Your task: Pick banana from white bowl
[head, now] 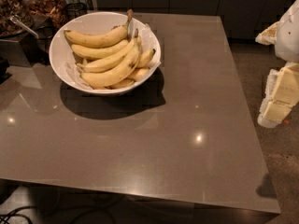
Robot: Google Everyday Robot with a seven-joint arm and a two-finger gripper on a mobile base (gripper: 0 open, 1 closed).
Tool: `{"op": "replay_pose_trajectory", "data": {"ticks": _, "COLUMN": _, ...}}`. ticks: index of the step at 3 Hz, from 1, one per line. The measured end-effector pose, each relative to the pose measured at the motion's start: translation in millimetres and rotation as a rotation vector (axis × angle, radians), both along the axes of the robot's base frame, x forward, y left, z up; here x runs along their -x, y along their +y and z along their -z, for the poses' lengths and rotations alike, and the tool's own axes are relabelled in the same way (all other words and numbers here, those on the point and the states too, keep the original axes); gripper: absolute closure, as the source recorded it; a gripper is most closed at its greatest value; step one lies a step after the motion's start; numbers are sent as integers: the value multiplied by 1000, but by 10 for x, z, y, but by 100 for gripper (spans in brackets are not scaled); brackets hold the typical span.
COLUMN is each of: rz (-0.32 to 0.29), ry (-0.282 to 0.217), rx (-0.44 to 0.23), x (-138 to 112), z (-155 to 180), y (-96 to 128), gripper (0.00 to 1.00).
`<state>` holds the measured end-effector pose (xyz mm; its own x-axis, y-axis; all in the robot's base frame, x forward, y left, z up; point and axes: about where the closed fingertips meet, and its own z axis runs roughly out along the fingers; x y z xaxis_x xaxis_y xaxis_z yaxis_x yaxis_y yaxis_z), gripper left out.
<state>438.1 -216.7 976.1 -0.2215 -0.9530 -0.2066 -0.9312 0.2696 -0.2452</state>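
The white bowl [89, 20] stands on the back left part of a glossy brown table [154, 139]. It holds a pile of several yellow bananas. The banana [98, 39] lies on top at the far side of the pile, long and curved, its brown stem pointing up and to the right over the rim. My gripper [276, 99] is at the far right edge of the view, beyond the table's right edge and well away from the bowl. It holds nothing that I can see.
Glass jars with snacks [44, 3] and a metal scoop [21, 26] stand behind the bowl at the back left. Dark cabinets line the back. The table's front edge [140, 195] and right edge are near, with floor to the right.
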Motion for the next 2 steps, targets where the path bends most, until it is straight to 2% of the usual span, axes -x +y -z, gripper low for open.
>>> {"op": "replay_pose_trajectory", "data": {"ticks": 2, "rz": -2, "ry": -7, "rx": 13, "x": -11, "z": -26, "y": 35, "gripper": 0}}
